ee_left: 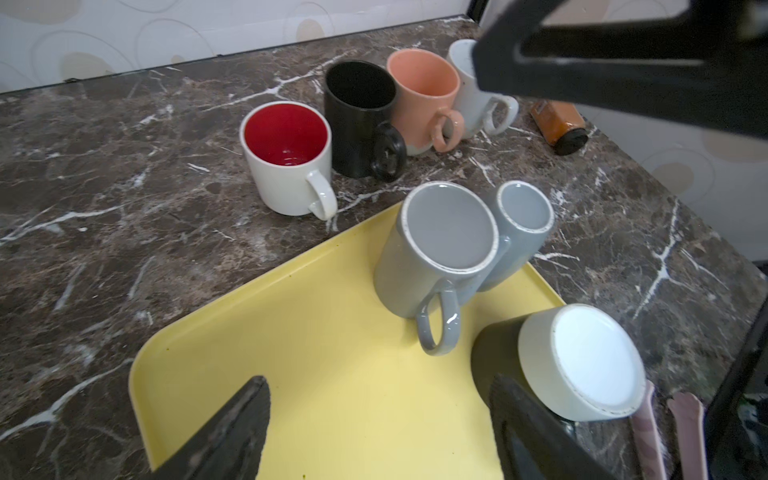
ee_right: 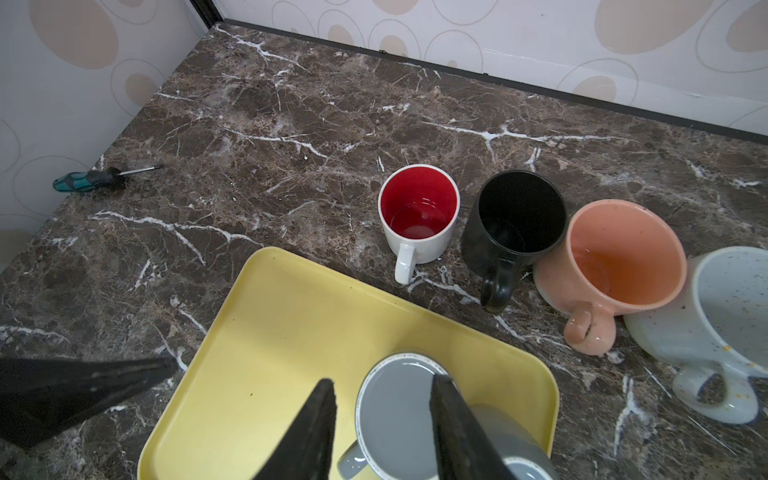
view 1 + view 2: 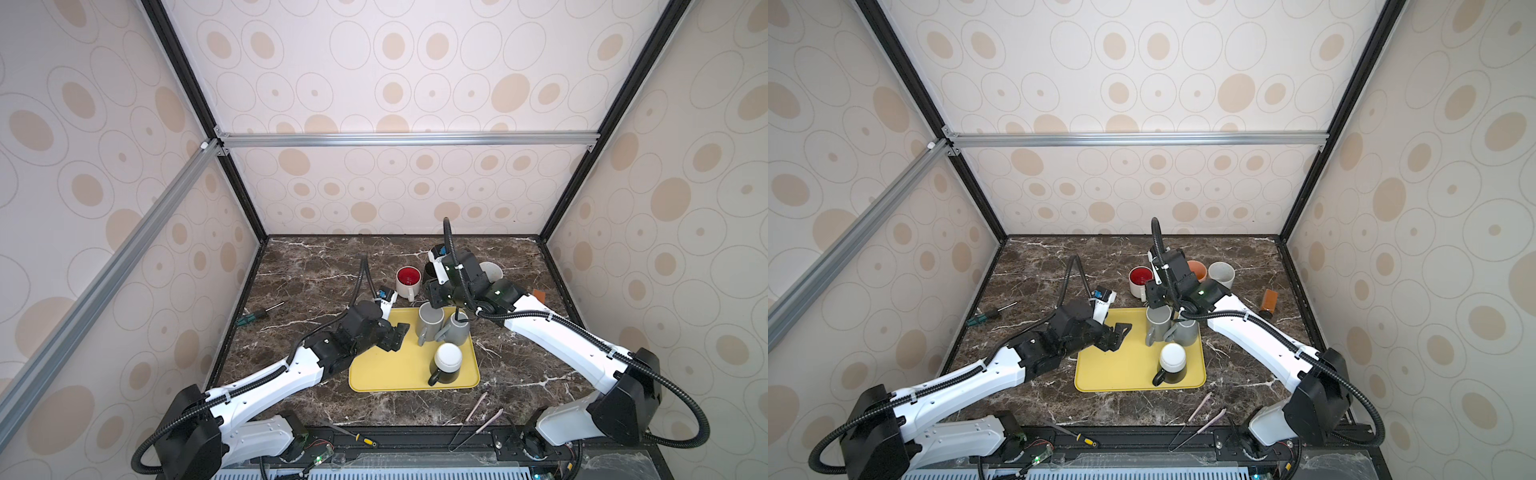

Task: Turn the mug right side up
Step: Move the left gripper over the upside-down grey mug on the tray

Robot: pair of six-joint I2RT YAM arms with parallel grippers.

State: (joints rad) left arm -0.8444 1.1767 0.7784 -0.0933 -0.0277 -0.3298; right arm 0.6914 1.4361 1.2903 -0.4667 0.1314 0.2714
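Grey mug (image 1: 446, 232) upside down on tray (image 1: 332, 353), one of three unflipped (four upright, far); right gripper (image 2: 383, 380) half-open over it, left gripper (image 1: 378, 382) wide, both empty

I work from two top views set high over the near edge of the dark brown marble tabletop (image 3: 316, 266). They look steeply down from far enough back to hold both arms. My left wrist camera sits close behind the left gripper (image 1: 378, 380), facing ahead of it, and my right wrist camera sits likewise behind the right gripper (image 2: 382, 380). Both wrist views share the flat yellow plastic tray (image 1: 332, 353) beneath the fingers and the white, red-lined ceramic mug (image 2: 417, 216) ahead of both.
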